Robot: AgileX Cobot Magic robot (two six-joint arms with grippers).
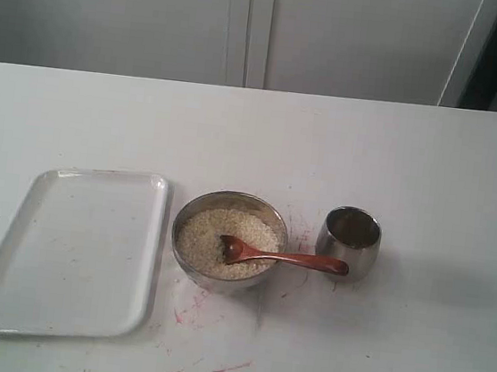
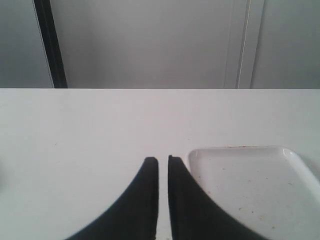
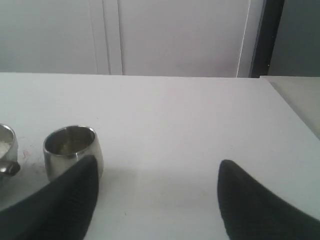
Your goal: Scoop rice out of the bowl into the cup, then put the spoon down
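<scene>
The steel bowl sits mid-table, filled with off-white rice. The wooden spoon lies with its scoop in the rice and its handle over the bowl's rim, pointing at the steel cup standing just to the right. In the right wrist view the cup stands beside one finger, and a sliver of the bowl and the spoon's handle tip show at the edge. My right gripper is open over bare table. My left gripper is shut on nothing. Neither gripper appears in the exterior view.
A white rectangular tray lies left of the bowl; its corner shows beside my left gripper. Red marks stain the table around the bowl. White cabinet doors stand behind the table's far edge.
</scene>
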